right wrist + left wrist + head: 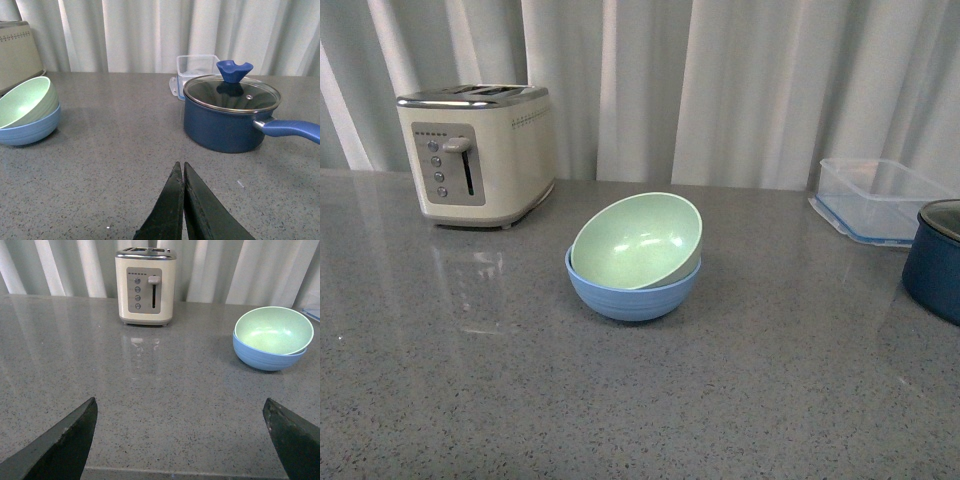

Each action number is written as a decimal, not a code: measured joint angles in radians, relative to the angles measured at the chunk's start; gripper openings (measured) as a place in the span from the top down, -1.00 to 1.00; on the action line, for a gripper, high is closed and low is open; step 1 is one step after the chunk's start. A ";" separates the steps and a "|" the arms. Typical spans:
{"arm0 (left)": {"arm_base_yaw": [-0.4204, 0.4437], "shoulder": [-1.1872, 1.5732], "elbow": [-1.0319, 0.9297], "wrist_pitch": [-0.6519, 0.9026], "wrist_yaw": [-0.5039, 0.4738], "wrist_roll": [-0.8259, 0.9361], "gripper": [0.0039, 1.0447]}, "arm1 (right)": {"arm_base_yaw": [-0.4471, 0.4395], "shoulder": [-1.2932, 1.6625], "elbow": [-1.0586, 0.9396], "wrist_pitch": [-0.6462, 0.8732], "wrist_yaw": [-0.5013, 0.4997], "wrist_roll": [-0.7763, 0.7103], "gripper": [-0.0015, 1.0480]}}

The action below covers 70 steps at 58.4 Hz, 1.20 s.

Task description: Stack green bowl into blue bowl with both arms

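The green bowl (pixel 638 240) sits tilted inside the blue bowl (pixel 632 291) near the middle of the grey counter. Both also show in the left wrist view, green bowl (pixel 274 330) in blue bowl (pixel 265 354), and in the right wrist view, green bowl (pixel 25 101) in blue bowl (pixel 31 129). My left gripper (pixel 180 407) is open and empty, well back from the bowls. My right gripper (pixel 181 165) is shut and empty, over bare counter apart from the bowls. Neither arm shows in the front view.
A cream toaster (pixel 478 152) stands at the back left. A clear plastic container (pixel 878 196) sits at the back right. A dark navy pot (pixel 227 116) with a glass lid and a long handle stands ahead of my right gripper. White curtains hang behind.
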 joint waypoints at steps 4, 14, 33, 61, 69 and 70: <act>0.000 0.000 0.000 0.000 0.000 0.000 -0.87 | 0.000 -0.019 0.000 -0.020 0.000 0.000 0.98; 0.000 0.000 0.000 0.000 0.000 0.000 -0.87 | 0.000 -0.063 0.000 -0.063 0.000 0.000 0.98; 0.000 0.000 0.000 0.000 0.000 0.000 -0.87 | 0.000 -0.234 0.000 -0.241 -0.003 -0.001 0.91; 0.000 0.000 0.000 0.000 0.000 0.000 -0.87 | 0.000 -0.235 0.000 -0.241 -0.003 -0.001 -0.80; 0.000 0.000 0.000 0.000 0.000 0.000 -0.87 | 0.000 -0.235 0.000 -0.241 -0.003 -0.001 -0.80; 0.000 0.000 0.000 0.000 0.000 0.000 -0.87 | 0.000 -0.235 0.000 -0.241 -0.003 -0.001 -0.81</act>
